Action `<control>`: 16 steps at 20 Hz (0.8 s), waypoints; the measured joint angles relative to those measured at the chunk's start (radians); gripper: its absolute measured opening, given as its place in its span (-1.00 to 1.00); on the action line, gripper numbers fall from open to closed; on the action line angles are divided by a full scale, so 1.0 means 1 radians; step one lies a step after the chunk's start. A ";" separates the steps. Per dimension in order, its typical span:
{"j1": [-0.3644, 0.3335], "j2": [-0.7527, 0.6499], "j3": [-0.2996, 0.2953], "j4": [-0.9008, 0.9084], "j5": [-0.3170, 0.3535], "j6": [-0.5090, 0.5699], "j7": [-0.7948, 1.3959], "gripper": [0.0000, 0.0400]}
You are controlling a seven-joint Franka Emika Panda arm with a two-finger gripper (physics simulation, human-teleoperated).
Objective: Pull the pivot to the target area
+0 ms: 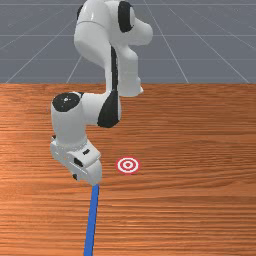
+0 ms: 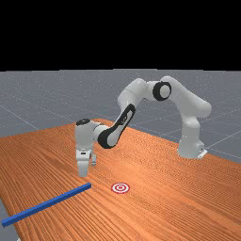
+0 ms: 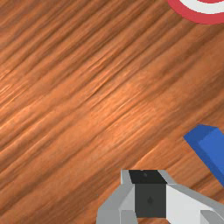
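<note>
Your gripper (image 2: 83,174) pinched narrow, fingertips together, near one end of the blue pivot (image 2: 47,204), the target (image 2: 120,188) apart from both on the table (image 2: 155,212).

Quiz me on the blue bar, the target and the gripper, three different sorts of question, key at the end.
1. Multiple choice: in the front view, where does the round red-and-white ringed target lie from the long, straight blue bar?
a) toward the view's left
b) toward the view's right

2. True or false: the bar lies partly across the target.

3. Fill in the blank: in the far view, the white-and-grey gripper is nearer to the view's ____ edge than the target is. (left or right)

Key: 1 b; 2 false; 3 left
</note>
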 joint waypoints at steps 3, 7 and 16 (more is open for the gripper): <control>-0.004 -0.008 0.026 0.039 -0.010 -0.054 -0.114 -1.00; -0.023 -0.128 0.054 0.012 -0.016 -0.149 -0.264 -1.00; 0.041 -0.057 0.005 0.387 0.027 -0.431 -0.067 -1.00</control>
